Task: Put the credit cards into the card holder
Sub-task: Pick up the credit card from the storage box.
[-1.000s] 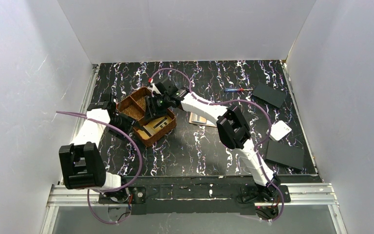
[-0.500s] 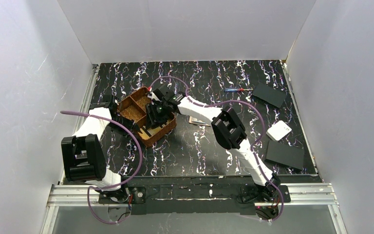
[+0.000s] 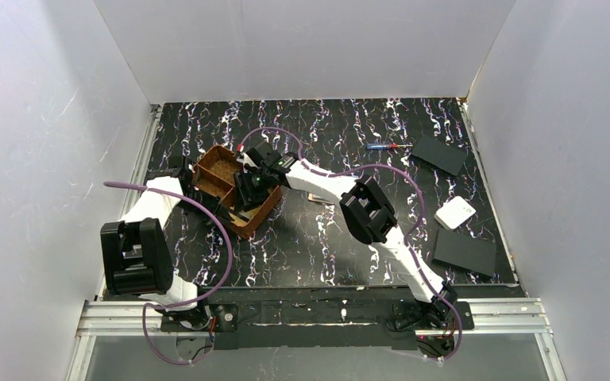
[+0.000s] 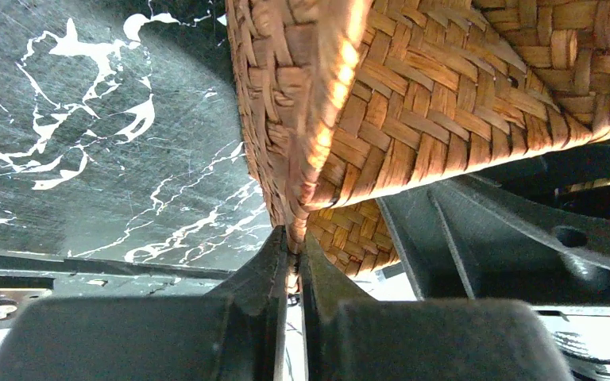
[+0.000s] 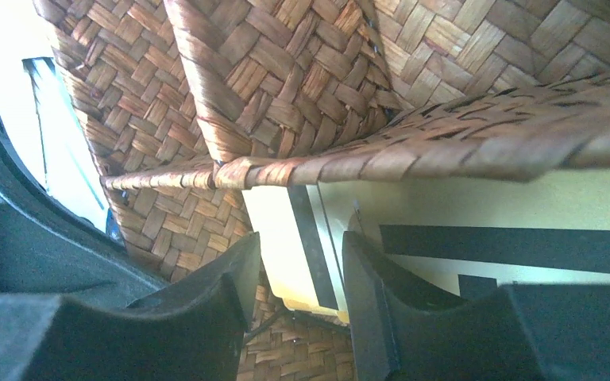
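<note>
Two pincers meet at one brown woven tray, left of the middle of the tabletop. The left pincer is clenched on the tray's outer wall, its fingers nearly together with the weave pinched between them. The right pincer reaches into the tray's nearer compartment with its fingers partly spread. The credit cards, cream with black stripes, lie flat there below the rim, one showing in the gap between the fingers. Whether the fingers touch it cannot be told. Farther right lie a white box and two black plates.
</note>
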Available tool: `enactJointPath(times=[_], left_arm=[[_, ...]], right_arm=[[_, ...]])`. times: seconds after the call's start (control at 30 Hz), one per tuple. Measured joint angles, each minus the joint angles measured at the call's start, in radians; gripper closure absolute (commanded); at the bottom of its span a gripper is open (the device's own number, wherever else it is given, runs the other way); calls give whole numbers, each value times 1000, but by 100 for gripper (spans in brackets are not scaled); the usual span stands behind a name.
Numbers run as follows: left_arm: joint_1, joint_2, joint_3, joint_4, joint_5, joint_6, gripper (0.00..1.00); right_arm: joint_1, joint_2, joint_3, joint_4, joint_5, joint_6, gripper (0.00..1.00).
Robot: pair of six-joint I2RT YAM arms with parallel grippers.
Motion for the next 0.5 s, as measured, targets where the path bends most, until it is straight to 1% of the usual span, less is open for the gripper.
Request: enactJointPath(times=[0.2, 0.37, 0.5], left_arm=[[1, -17, -25, 31, 15, 31, 100], [1, -47, -53, 72, 17, 84, 100], [1, -68, -68, 96, 7, 144, 100]], right_arm=[[4, 5, 5, 7, -13, -5, 53], [17, 5, -2, 11, -31, -8, 53], [14, -3, -34, 47, -58, -5, 54]])
